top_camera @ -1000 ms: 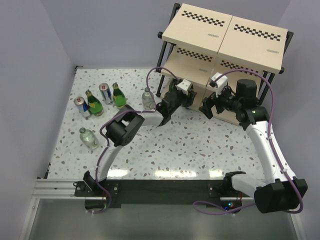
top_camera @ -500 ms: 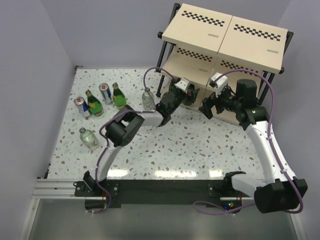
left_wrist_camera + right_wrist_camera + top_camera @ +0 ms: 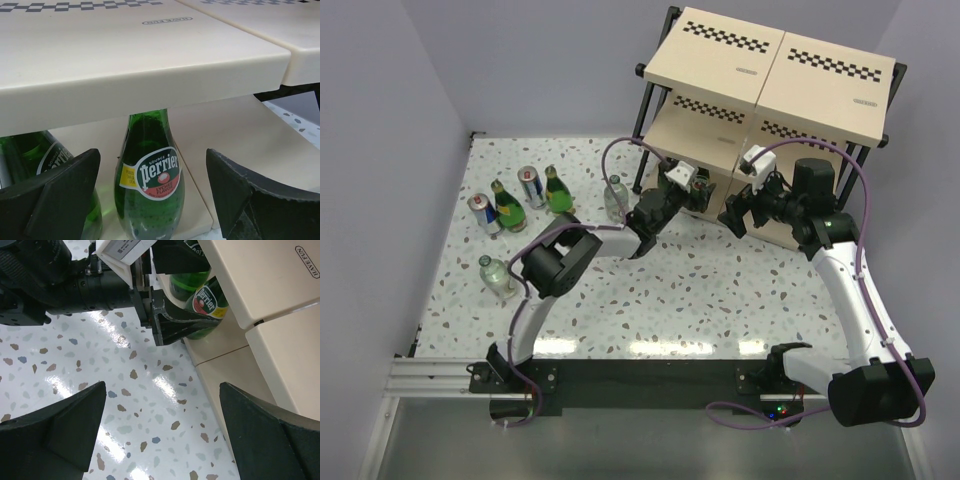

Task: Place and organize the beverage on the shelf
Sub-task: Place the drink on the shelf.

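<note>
1. Spreading since a second ago, the left gripper [image 3: 152,190] now has its jaws apart, clear of the green bottle [image 3: 150,175].
2. That bottle stands upright near the front edge of the shelf's [image 3: 150,65] lowest board, with bare board to its right.
3. A second green bottle [image 3: 30,155] stands just left of it.
4. The first bottle sits between the left jaws, with a gap on each side.
5. The right gripper [image 3: 162,430] hangs wide open over the table [image 3: 700,290], holding nothing.
</note>
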Controlling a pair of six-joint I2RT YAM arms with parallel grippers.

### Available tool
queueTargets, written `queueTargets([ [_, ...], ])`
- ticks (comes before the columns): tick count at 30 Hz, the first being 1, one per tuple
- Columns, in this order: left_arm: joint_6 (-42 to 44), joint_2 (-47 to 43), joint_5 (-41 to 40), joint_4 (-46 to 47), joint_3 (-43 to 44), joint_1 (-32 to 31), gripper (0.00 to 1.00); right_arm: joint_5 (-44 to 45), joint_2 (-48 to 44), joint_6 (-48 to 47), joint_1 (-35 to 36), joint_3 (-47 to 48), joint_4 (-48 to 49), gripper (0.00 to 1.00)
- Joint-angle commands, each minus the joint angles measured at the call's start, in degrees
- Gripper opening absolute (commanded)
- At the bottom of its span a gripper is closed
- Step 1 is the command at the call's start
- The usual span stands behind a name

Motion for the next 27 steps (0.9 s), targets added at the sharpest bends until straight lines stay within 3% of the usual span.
queueTargets([
  [1,0.7,-4.4,0.4,4.2,-2.0,-0.3,0.92,-1.2,0.1,0.5,-0.2,1.5,2.0,0.99],
  [8,0.8,-7.2,1.1,4.1,-5.8,-0.5,0.93,-1.3,0.1,0.5,-0.2,1.4,2.0,0.99],
  [14,0.6,-9.3,1.9,4.3,-9.3,-0.7,0.85,-1.4,0.0,0.5,-0.2,1.3,2.0,0.99],
  [20,-0.1,-10.3,1.6,5.2,-12.4,-0.6,0.69,-1.4,0.0,0.5,-0.4,1.3,2.0,0.99],
  [23,-1.1,-10.0,2.0,5.1,-13.1,-0.6,0.49,-1.4,-0.1,0.5,-0.3,1.2,2.0,0.99],
  [27,-2.4,-8.8,2.8,5.9,-13.3,-0.7,0.33,-1.4,0.1,0.5,-0.3,1.3,2.0,0.99],
])
